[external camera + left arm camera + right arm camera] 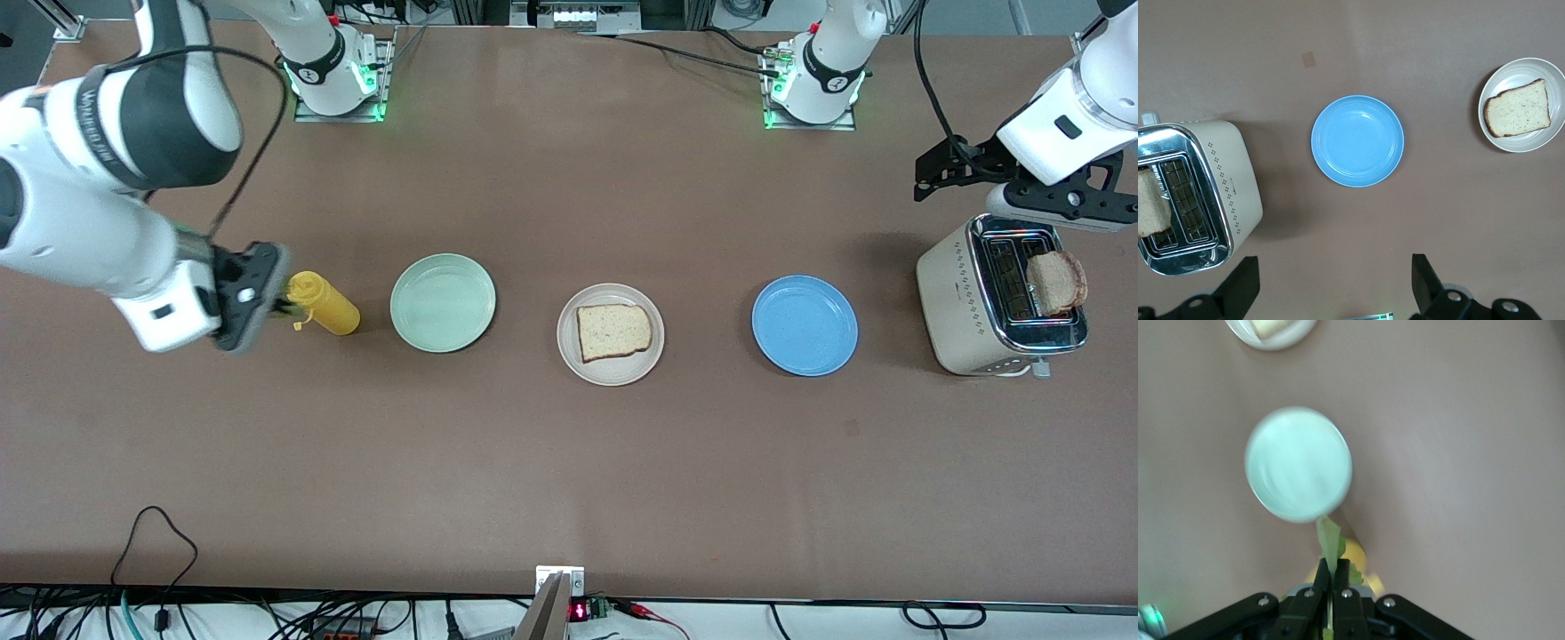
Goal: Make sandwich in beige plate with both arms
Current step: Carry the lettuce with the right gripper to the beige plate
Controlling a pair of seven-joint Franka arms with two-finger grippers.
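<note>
On the round beige plate [611,334] at mid-worktop, one light brown bread slice [613,332] is seen. A thin green lettuce leaf [1329,543] is pinched in the clenched fingers of the right gripper [1332,577] over the yellow squeeze bottle [323,303]; so slight a pinch could let it slip. The left gripper [1331,283] hangs released over the cream toaster [1001,299], where a second slice [1056,282] stands.

**Colours on my table**

I see a brown table [569,462], a beige plate [571,356] with a pale, brown-crusted bread slice [613,332], a mint green plate [443,302], a blue plate [805,324], a yellow bottle [324,305], and a cream toaster [956,298] dotted with small diamond motifs under a chrome top; my black right gripper [1333,583] pinches a green lettuce leaf [1329,543]
</note>
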